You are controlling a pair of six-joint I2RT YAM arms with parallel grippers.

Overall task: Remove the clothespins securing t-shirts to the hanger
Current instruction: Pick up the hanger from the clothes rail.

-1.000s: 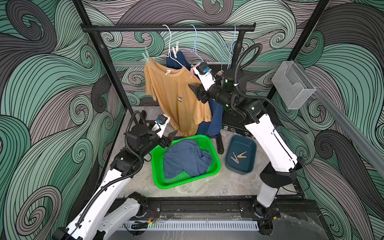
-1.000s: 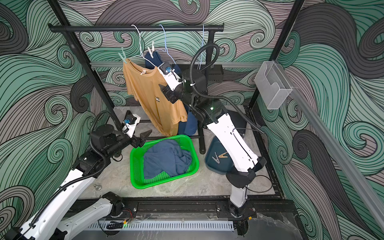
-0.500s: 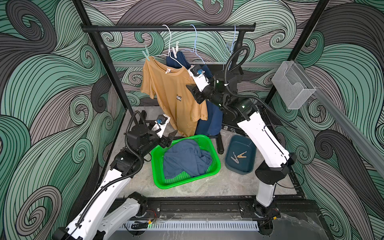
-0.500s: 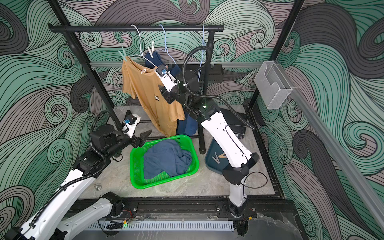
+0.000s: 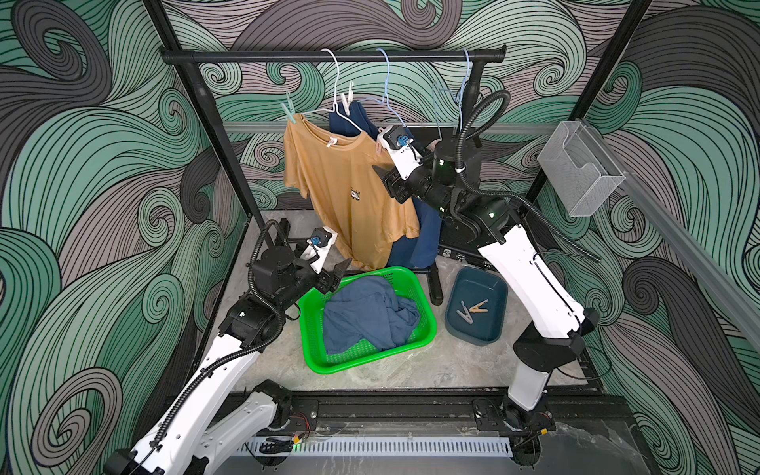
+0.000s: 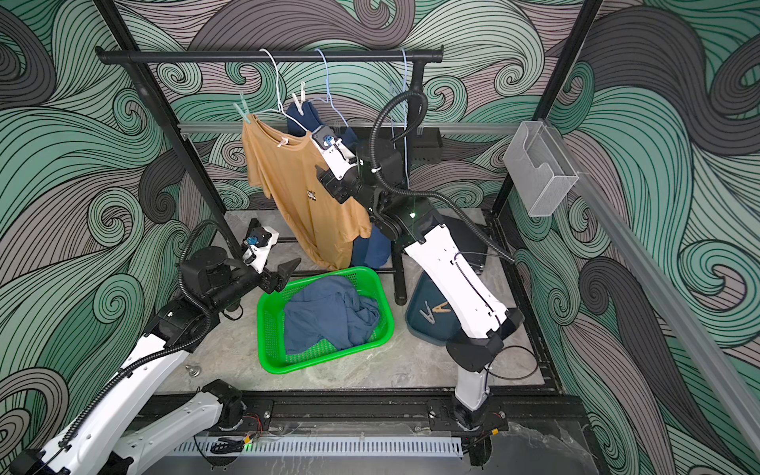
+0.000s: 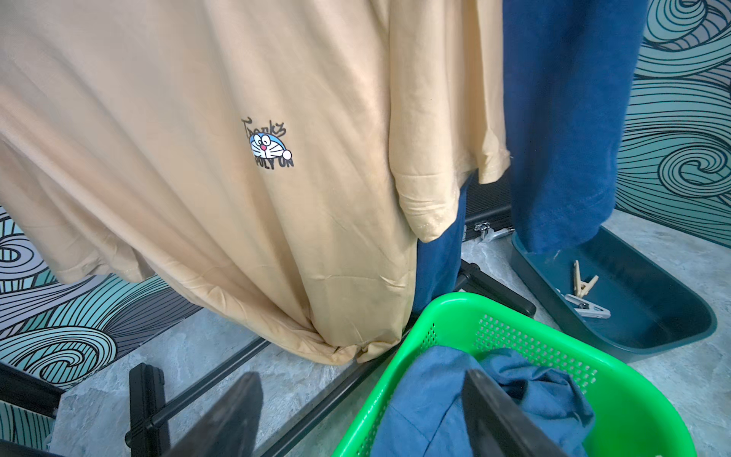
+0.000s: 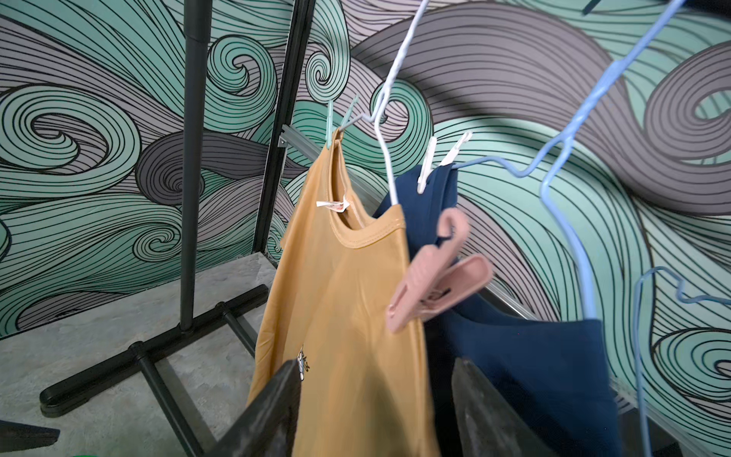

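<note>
We see right gripper released, edge of tan t-shirt between its jaws, pink clothespin near; left gripper spread, empty, by that shirt's hem.

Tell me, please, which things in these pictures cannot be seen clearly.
- Pink clothespin: blurred in the right wrist view; whether it grips the tan t-shirt is unclear.
- Navy t-shirt: front covered by the tan t-shirt in both top views.
- Dark tray: partly behind the right arm in a top view.
</note>
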